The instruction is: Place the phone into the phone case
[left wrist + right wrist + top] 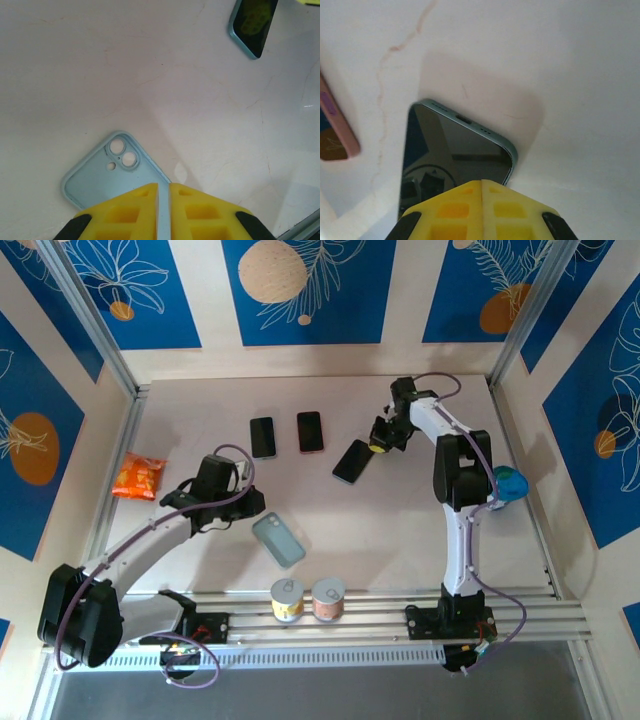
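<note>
Right gripper point(481, 185) jaws are fully shut, tips over the far end of the phone point(455, 150), which lies screen up. It isn't clamped, so I read this as a press-and-drag. Left gripper point(164, 189) is closed to a sliver, raised near the phone case point(107, 172), cavity up. In the top view the phone case sits at 7 o'clock of the phone, well apart. I'd press lightly, drag slowly toward 7, pin the phone case, and square the long axes before seating.

Left pincer point(163, 194) raised, fingers almost touching; right pincer point(481, 189) fully closed, reaching far.
</note>
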